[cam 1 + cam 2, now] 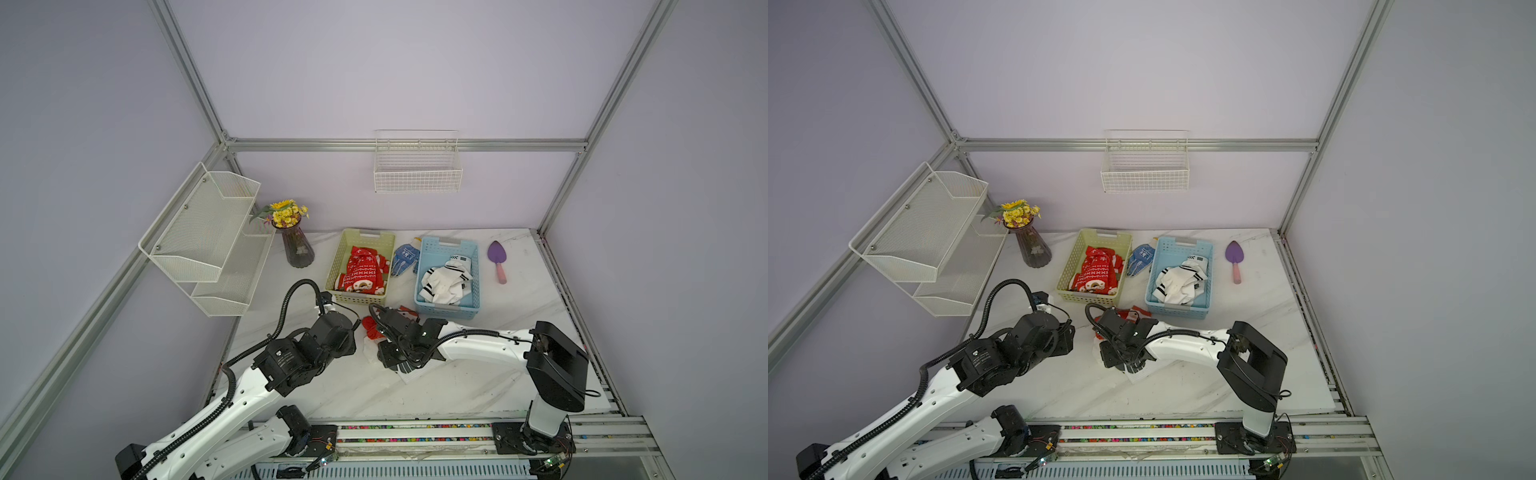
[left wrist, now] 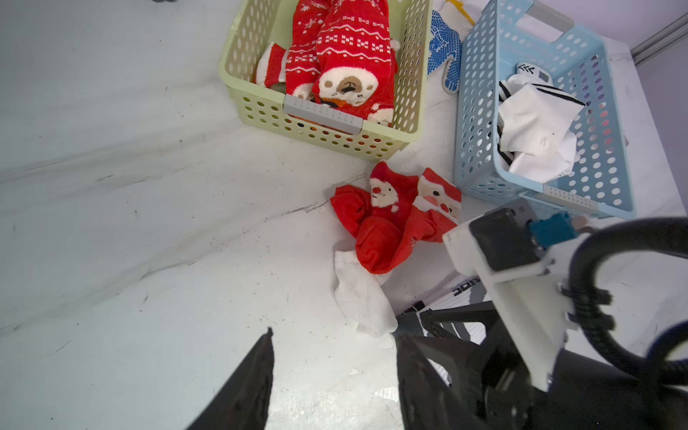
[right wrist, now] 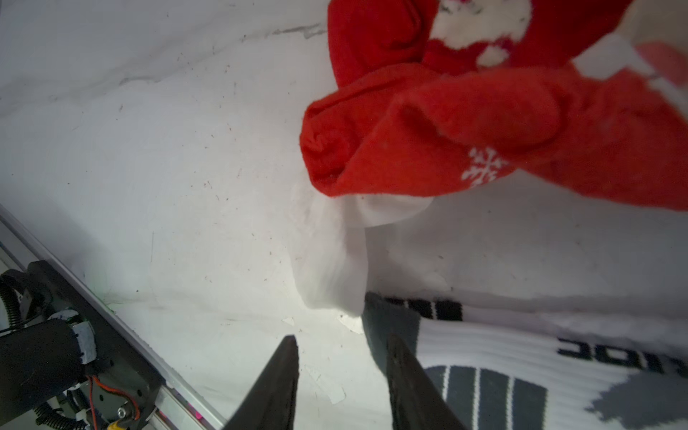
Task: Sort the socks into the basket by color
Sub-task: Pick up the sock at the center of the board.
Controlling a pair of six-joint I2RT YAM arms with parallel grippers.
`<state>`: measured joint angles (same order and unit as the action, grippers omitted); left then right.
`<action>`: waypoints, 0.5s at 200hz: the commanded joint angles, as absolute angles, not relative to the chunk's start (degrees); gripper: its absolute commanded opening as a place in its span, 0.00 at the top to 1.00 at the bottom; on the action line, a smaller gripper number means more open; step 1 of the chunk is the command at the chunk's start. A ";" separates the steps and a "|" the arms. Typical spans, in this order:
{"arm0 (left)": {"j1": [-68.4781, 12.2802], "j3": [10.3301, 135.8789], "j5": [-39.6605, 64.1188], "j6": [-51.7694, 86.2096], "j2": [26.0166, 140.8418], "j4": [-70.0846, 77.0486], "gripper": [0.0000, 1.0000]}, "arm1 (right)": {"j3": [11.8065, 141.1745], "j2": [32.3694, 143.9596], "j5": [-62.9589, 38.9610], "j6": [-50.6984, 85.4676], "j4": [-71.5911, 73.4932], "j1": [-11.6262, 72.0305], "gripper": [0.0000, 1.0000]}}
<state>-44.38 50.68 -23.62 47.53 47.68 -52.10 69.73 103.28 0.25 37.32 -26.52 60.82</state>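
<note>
Two loose red Santa socks (image 2: 387, 223) lie crumpled on the table in front of the two baskets, also seen in the right wrist view (image 3: 465, 123). A plain white sock (image 2: 363, 298) pokes out from under them. Beside it lies a white sock with black and grey marks (image 3: 521, 353), partly under my right arm in a top view (image 1: 409, 374). My right gripper (image 3: 341, 336) is open, one finger at that sock's grey edge, bare table between the jaws. My left gripper (image 2: 333, 332) is open and empty, short of the plain white sock. The yellow-green basket (image 1: 357, 297) holds red socks (image 1: 363, 270); the blue basket (image 1: 446, 309) holds white socks (image 1: 446, 282).
Blue dotted gloves (image 1: 405, 257) lie between the baskets. A purple trowel (image 1: 497, 257) lies right of the blue basket. A vase of yellow flowers (image 1: 297, 245) and a white mesh shelf rack (image 1: 208, 241) stand at the left. A wire basket (image 1: 417, 166) hangs on the back wall.
</note>
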 commanded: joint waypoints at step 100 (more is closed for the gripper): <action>-44.51 46.50 -25.85 51.09 44.05 -52.80 0.47 | 75.74 111.93 -2.85 37.15 -24.35 61.06 0.61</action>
